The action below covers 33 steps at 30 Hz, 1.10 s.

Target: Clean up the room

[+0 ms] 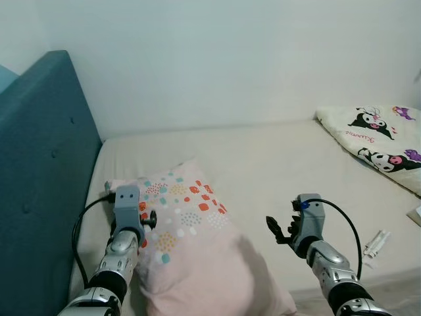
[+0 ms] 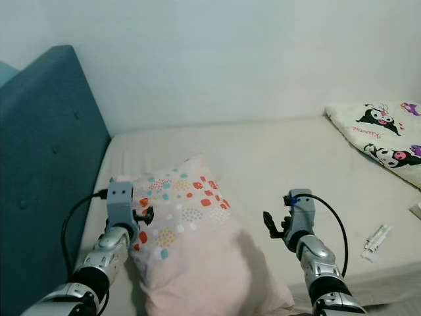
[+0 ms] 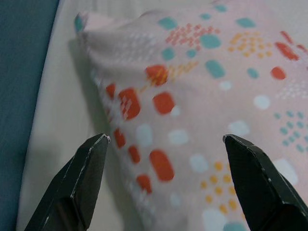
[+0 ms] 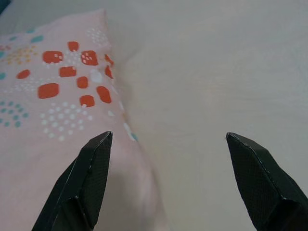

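Observation:
A pink pillow (image 1: 197, 250) with red, teal and orange dots lies on the beige bed (image 1: 276, 151), one corner pointing toward the wall. My left gripper (image 1: 148, 220) is at the pillow's left edge, open, its fingers (image 3: 82, 173) spread over the patterned edge (image 3: 192, 96) with nothing held. My right gripper (image 1: 276, 229) hovers over the bare mattress just right of the pillow. It is open and empty, and in the right wrist view the pillow's side (image 4: 57, 96) lies beyond one of its fingers (image 4: 91, 173).
A teal padded headboard (image 1: 39, 184) runs along the left. A cream blanket with cartoon prints (image 1: 381, 135) lies at the far right. A small white packet (image 1: 377, 243) rests near the bed's right front. A white wall (image 1: 230, 59) stands behind the bed.

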Tool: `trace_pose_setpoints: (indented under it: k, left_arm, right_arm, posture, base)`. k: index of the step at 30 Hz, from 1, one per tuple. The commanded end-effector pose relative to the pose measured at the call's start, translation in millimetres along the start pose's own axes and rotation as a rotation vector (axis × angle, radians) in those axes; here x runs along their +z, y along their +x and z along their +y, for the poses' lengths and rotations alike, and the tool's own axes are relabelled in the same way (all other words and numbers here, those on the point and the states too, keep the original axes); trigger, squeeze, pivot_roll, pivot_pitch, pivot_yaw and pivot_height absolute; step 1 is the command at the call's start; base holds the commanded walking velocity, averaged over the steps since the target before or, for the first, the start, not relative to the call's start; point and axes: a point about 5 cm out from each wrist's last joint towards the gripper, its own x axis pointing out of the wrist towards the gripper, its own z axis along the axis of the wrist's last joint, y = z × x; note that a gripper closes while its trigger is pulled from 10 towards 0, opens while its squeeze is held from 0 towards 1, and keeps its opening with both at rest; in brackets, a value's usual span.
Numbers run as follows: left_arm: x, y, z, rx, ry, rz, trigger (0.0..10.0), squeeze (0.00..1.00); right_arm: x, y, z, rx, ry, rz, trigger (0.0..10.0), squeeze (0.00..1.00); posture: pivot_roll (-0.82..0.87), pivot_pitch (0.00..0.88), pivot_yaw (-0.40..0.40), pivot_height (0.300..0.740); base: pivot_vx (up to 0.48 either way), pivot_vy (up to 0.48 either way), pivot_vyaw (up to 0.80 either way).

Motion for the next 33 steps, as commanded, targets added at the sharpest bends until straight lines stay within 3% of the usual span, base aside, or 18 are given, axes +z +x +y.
trace_pose_setpoints:
  k: [1, 8, 10, 12, 14, 15, 18, 24, 26, 33]
  left_arm:
    - [-10, -1.5, 7.8, 0.024, -0.016, 0.052, 10.0, 0.0]
    - [-13, -1.7, 14.2, 0.044, -0.082, 0.078, 10.0, 0.0]
    - [-18, -2.7, 11.9, 0.008, -0.244, 0.12, 10.0, 0.0]
    - [-18, -2.7, 11.9, 0.008, -0.244, 0.12, 10.0, 0.0]
    - [-20, -3.5, 4.6, -0.079, -0.456, 0.139, 10.0, 0.0]
    - [-20, -3.5, 4.6, -0.079, -0.456, 0.139, 10.0, 0.0]
    - [-18, -4.2, 2.4, -0.18, -0.602, 0.132, 10.0, 0.0]
    - [-25, -6.0, 24.1, -0.155, -0.603, 0.17, 10.0, 0.0]
    - [-18, -7.7, 32.3, -0.236, -0.639, 0.131, 10.0, 0.0]
    - [-25, -18.8, 40.9, -0.379, -0.539, 0.139, 10.0, 0.0]
  right_arm:
    - [-6, -1.5, -0.9, 0.004, -0.001, 0.034, 10.0, 0.0]
    - [-5, -1.1, -0.2, 0.018, -0.005, 0.034, 10.0, 0.0]
    - [-4, -0.6, 1.7, 0.049, -0.012, 0.038, 10.0, 0.0]
    - [-4, -0.6, 1.7, 0.049, -0.012, 0.038, 10.0, 0.0]
    - [-3, -0.7, 2.6, 0.068, -0.008, 0.041, 10.0, 0.0]
    - [-3, -0.7, 2.6, 0.068, -0.008, 0.041, 10.0, 0.0]
    - [-4, -1.6, 2.0, 0.079, -0.008, 0.043, 10.0, 0.0]
    - [-3, -2.9, -1.0, 0.083, 0.0, 0.038, 10.0, 0.0]
    - [-4, -3.7, -1.5, 0.088, -0.005, 0.044, 10.0, 0.0]
    - [-5, -4.7, -1.8, 0.102, -0.007, 0.051, 10.0, 0.0]
  posture:
    - [0.0, 0.0, -0.008, 0.7]
    - [0.01, 0.0, -0.008, 0.685]
    - [0.0, 0.0, -0.005, 0.675]
    - [0.0, 0.0, -0.005, 0.675]
    - [0.0, 0.0, -0.004, 0.665]
    - [0.0, 0.0, -0.004, 0.665]
    - [0.0, 0.0, -0.004, 0.65]
    - [0.0, 0.0, -0.002, 0.63]
    - [0.0, 0.0, -0.004, 0.62]
    - [0.0, 0.0, -0.006, 0.59]
  base:
    - [0.0, 0.0, 0.0]
    - [0.0, 0.0, 0.0]
    - [0.0, 0.0, 0.0]
    - [0.0, 0.0, 0.0]
    - [0.0, 0.0, 0.0]
    - [0.0, 0.0, 0.0]
    - [0.0, 0.0, 0.0]
    - [0.0, 0.0, 0.0]
    - [0.0, 0.0, 0.0]
    - [0.0, 0.0, 0.0]
